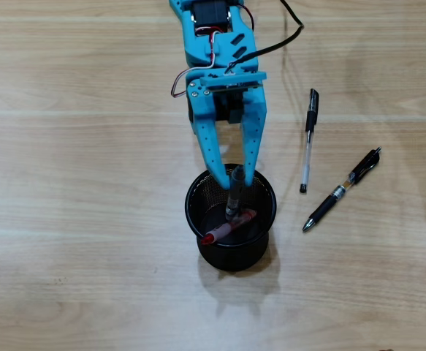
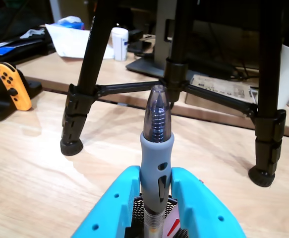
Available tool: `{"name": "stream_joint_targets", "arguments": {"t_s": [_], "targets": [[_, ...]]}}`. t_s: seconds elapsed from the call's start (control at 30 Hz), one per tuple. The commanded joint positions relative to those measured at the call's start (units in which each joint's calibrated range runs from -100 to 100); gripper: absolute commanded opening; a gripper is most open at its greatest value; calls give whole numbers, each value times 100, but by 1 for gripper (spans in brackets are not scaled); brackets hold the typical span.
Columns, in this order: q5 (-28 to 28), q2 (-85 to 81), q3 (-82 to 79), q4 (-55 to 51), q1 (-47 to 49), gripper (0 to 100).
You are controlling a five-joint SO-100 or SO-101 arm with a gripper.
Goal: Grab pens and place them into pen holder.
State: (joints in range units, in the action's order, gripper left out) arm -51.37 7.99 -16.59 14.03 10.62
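Note:
My blue gripper (image 1: 233, 178) is shut on a grey-grip pen (image 1: 235, 194) and holds it nearly upright over the black mesh pen holder (image 1: 231, 252), its lower end inside the cup. In the wrist view the pen (image 2: 156, 148) stands tip up between my fingers (image 2: 196, 208), with the holder's mesh (image 2: 140, 210) below. A red pen (image 1: 227, 228) lies slanted inside the holder. Two more pens lie on the table to the right: a clear one with a black cap (image 1: 309, 139) and a black one (image 1: 343, 189).
The wooden table (image 1: 74, 183) carries a black tripod whose legs (image 2: 82, 84) stand ahead of me in the wrist view. A yellow controller (image 2: 13, 84) sits at far left. The arm's cable (image 1: 282, 40) trails at the top.

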Motion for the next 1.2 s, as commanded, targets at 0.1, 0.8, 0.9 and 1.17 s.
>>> {"name": "stream_joint_targets", "arguments": {"t_s": [0.1,0.8,0.9,1.17], "targets": [[-10,-115,57,124,-15,8],[168,-1695,-1553,51,3,16],[341,-2306,-2060,42,277,16],[320,-3096,-2259,-870,1055,17]]}}
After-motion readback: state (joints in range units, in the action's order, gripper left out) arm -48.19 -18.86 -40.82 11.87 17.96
